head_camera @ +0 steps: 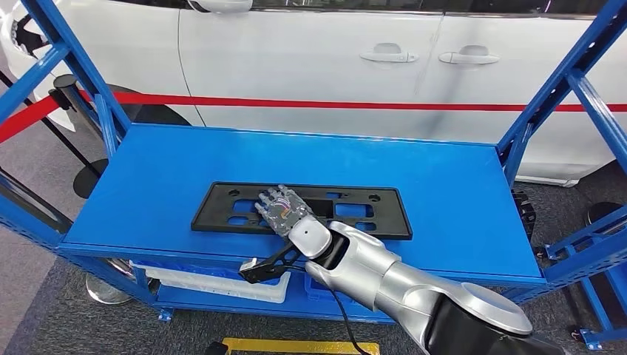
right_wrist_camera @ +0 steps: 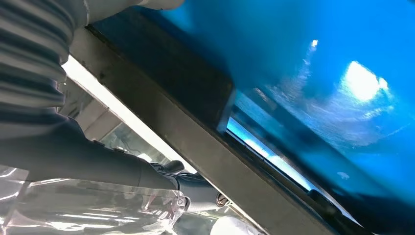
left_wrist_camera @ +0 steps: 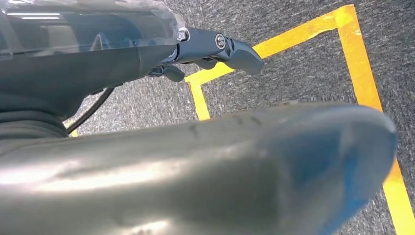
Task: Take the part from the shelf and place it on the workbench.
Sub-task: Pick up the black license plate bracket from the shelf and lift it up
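**Plate frame tilted on shelf, right hand on top**

Black plate frame [head_camera: 299, 210], long and pierced with cut-outs, lying tilted on the blue shelf [head_camera: 444, 185] near its front edge, square to it. Right hand [head_camera: 282, 207] resting palm-down over the frame's middle, fingers [head_camera: 270, 200] stretched forward and slightly apart, not yet clamped; probably placed to drag or pin the flat piece before a grip. Below, on the lower tier, a white tray [head_camera: 222, 285], contents hidden.

Left wrist view: left hand [left_wrist_camera: 215, 49] hanging above grey carpet and yellow floor tape [left_wrist_camera: 352, 54], holding nothing; fingers curled or apart, cannot tell.

Right wrist view: frame's dark edge [right_wrist_camera: 195, 127] raised off the blue.
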